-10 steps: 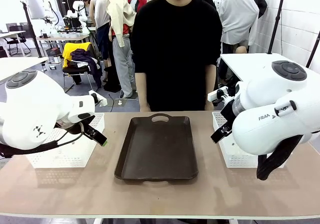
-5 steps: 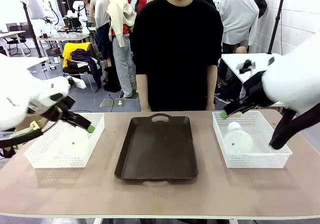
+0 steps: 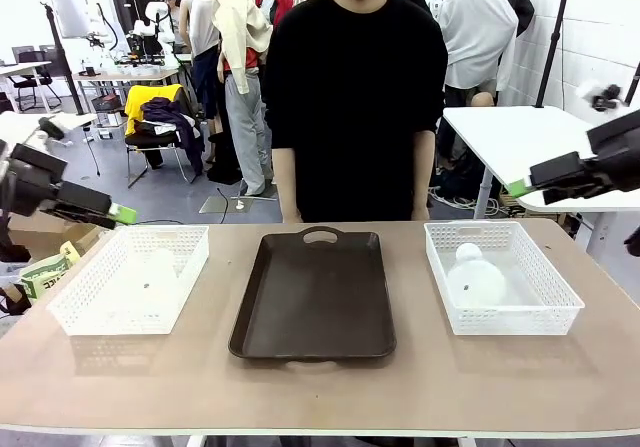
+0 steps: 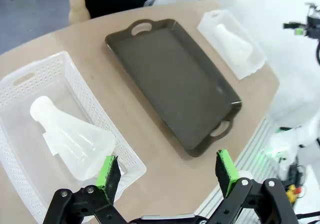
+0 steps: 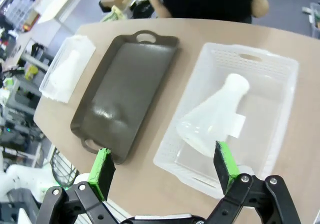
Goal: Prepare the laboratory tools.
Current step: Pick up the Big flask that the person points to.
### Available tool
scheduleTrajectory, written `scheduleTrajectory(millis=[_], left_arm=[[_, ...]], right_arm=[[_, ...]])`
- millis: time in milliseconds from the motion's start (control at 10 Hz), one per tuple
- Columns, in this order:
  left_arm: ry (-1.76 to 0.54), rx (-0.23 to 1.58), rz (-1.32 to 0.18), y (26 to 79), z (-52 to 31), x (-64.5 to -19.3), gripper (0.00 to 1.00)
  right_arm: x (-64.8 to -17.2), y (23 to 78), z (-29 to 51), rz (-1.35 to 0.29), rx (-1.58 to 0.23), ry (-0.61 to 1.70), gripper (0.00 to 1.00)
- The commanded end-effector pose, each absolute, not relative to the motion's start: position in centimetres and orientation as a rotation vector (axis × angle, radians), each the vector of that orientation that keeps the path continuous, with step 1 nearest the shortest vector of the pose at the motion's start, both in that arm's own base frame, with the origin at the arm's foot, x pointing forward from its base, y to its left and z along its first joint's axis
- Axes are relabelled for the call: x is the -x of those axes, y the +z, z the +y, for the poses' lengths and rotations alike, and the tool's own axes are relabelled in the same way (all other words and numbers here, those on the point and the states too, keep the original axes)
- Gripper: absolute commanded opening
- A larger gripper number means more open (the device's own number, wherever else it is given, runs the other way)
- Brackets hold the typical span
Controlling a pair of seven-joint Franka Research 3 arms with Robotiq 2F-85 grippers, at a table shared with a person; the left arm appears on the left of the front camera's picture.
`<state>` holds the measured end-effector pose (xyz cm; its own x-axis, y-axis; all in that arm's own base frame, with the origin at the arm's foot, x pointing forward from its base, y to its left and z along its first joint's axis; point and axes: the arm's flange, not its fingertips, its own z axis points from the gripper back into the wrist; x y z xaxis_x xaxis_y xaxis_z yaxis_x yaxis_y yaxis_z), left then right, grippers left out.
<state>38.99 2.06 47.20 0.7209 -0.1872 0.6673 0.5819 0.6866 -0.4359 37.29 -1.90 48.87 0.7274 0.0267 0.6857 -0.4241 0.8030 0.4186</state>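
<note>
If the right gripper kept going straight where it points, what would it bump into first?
Probably the white mesh basket holding the frosted white conical flask; the open right gripper points toward its near wall, though depth is unclear.

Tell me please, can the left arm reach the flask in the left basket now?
Probably yes. The left gripper is open and looks down on the flask, which lies on its side in the open-topped basket, with nothing covering it.
</note>
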Motion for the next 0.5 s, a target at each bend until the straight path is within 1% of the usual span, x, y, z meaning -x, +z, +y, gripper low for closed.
scheduleTrajectory(millis=[0,100,200,400], left_arm=[[-0.423,0.813,-0.552,46.2,4.9,-41.1,1.00],[-0.410,0.851,-0.550,46.0,5.8,-41.2,1.00],[-0.386,0.920,-0.542,45.5,6.9,-41.0,1.00],[-0.325,0.952,-0.513,44.2,8.5,-41.5,1.00]], right_arm=[[-35.1,46.2,-2.7,-0.690,-0.625,0.214,1.00],[-35.3,45.9,-3.2,-0.678,-0.652,0.213,1.00],[-35.1,45.5,-3.6,-0.632,-0.725,0.244,1.00],[-35.4,44.8,-4.5,-0.594,-0.837,0.249,1.00]])
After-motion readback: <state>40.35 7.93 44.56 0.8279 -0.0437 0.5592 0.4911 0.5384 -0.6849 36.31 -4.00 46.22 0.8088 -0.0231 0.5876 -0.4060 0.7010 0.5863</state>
